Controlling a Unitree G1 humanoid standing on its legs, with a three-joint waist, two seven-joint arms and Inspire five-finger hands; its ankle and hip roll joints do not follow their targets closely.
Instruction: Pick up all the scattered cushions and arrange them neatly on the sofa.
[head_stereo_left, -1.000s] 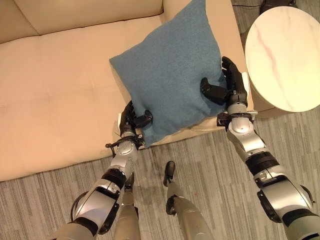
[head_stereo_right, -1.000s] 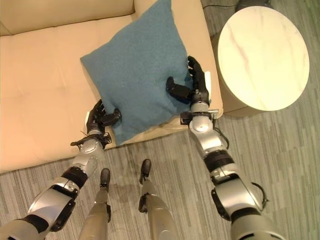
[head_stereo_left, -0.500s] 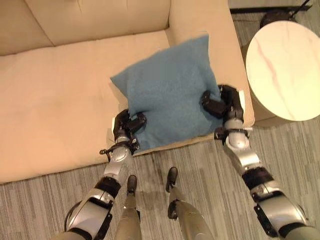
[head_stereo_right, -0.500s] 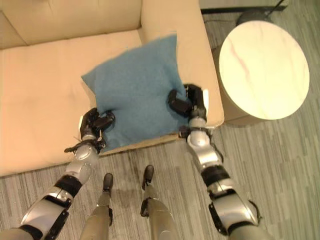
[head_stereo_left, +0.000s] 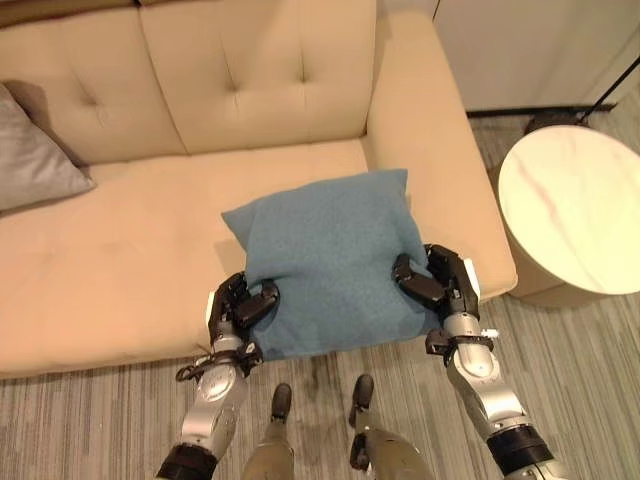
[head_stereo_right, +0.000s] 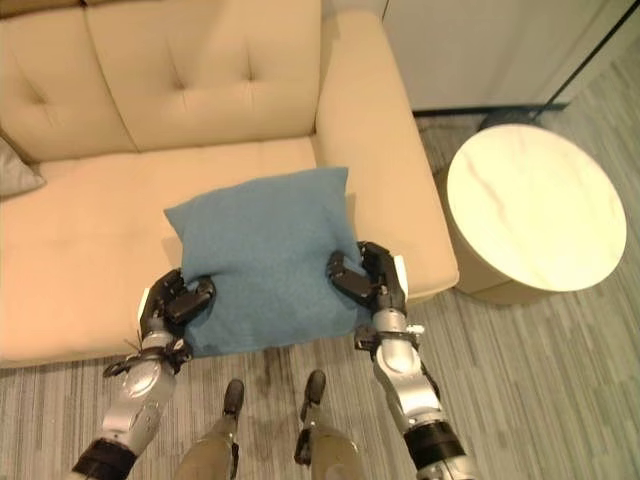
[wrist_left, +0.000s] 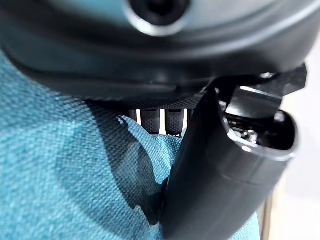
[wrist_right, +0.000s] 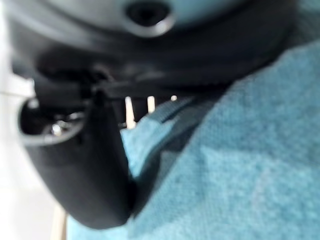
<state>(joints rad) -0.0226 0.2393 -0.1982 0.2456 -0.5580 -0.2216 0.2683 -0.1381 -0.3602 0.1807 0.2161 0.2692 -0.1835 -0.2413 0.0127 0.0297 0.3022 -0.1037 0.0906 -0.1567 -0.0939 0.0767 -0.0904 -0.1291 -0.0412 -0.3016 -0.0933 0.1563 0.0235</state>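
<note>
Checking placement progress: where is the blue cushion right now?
The blue cushion is in the air above the sofa seat's front right, beside the armrest, gripped by the left hand and right hand.

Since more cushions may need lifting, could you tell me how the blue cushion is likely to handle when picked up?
Probably soft: the blue cushion dents where the left hand and right hand pinch its edges. Likely light, since edge grips carry it. Its woven cloth looks grippy, not slippery.

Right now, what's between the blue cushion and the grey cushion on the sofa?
Nothing. In the left eye view, only bare sofa seat stretches between the blue cushion, held by both hands, and the grey cushion at the far left.
</note>
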